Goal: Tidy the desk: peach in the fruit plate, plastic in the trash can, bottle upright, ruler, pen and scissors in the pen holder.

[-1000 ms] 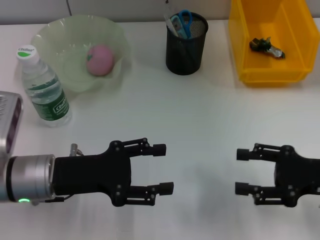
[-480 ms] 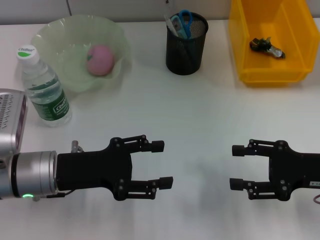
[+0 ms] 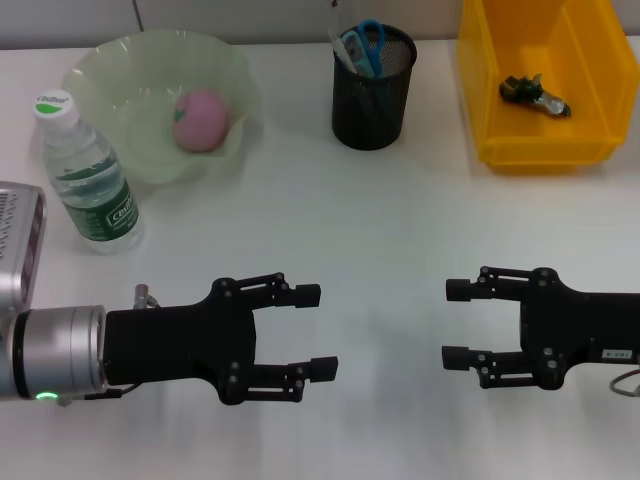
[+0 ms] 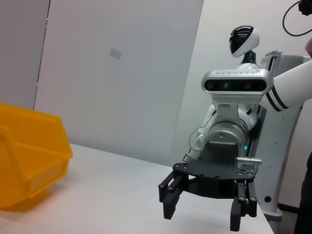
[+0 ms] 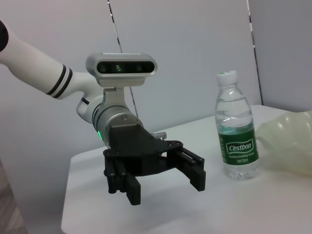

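Observation:
The pink peach [image 3: 202,119] lies in the pale green fruit plate [image 3: 105,62]. Beside the plate the bottle [image 3: 88,180] stands upright with its cap on. Blue-handled scissors [image 3: 369,42] and a pale slim piece, ruler or pen I cannot tell, stick out of the black mesh pen holder [image 3: 372,100]. Crumpled plastic [image 3: 535,92] rests in the yellow trash can [image 3: 590,110]. My left gripper [image 3: 315,332] and right gripper [image 3: 455,323] hover low over the near table, both open and empty, tips facing each other.
The right wrist view shows the left gripper [image 5: 165,187] with the bottle [image 5: 237,131] and plate edge [image 5: 292,146] behind it. In the left wrist view the right gripper [image 4: 202,217] faces me, with the yellow can [image 4: 29,161] off to one side.
The right gripper has slid leftward toward the table's middle. The left gripper has drawn back slightly to the left. Both stayed open.

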`<state>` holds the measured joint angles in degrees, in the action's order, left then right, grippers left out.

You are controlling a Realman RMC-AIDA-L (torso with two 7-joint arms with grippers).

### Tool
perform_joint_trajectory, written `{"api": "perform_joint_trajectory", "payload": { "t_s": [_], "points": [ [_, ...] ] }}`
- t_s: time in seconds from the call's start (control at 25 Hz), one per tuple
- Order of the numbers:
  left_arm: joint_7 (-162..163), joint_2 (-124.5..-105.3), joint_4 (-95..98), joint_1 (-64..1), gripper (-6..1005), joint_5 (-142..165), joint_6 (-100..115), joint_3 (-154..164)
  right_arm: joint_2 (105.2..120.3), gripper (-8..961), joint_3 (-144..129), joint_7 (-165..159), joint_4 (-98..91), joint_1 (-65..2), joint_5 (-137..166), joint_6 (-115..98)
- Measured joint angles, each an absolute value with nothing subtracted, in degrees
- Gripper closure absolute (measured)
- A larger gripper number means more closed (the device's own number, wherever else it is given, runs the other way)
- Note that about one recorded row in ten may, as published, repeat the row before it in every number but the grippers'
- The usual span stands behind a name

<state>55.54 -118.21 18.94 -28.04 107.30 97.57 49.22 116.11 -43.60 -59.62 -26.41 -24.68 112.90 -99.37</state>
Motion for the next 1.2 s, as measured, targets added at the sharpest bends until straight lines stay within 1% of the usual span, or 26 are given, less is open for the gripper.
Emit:
{"api": "perform_joint_trajectory", "payload": {
  "t_s": [0.96,1.2],
  "points": [
    [55.0,-118.25,19.4,-28.1,198,107.5,97.6,49.2,116.51,189,-43.5,-59.3,-26.5,-25.7,112.8,-97.9],
    [55.0,-118.37,19.4,-28.0,198,107.3,97.7,49.3,116.36,188,-43.4,-59.2,-26.5,-25.8,113.0,-97.6]
  ]
}}
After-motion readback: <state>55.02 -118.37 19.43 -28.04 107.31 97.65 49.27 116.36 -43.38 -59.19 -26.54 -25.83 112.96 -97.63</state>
